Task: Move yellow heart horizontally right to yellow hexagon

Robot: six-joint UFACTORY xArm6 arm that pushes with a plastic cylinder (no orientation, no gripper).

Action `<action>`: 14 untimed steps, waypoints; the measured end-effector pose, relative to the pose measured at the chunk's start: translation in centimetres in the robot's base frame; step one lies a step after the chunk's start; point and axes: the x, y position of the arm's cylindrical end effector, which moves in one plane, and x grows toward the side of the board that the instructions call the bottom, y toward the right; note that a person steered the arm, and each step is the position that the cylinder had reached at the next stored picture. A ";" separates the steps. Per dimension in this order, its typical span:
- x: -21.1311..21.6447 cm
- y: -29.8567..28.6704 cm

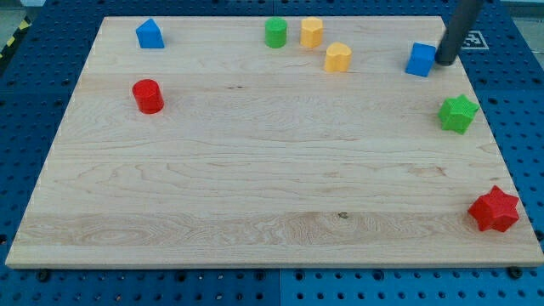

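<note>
The yellow heart point(338, 57) lies near the view's top, right of centre. The yellow hexagon point(311, 31) sits just up and to the left of it, a small gap apart. My tip point(445, 62) is at the view's top right, right against the right side of a blue cube point(420, 59). The tip is well to the right of the yellow heart, with the blue cube between them.
A green cylinder point(275, 33) stands just left of the yellow hexagon. A blue house-shaped block point(150, 34) and a red cylinder point(148, 96) are at the left. A green star point(458, 113) and a red star point(494, 209) are near the wooden board's point(255, 170) right edge.
</note>
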 end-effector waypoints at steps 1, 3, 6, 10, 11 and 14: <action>2.5 -5.4; 5.7 -9.4; 1.1 -18.2; -2.1 -11.0; -3.8 -10.9; -5.3 -4.7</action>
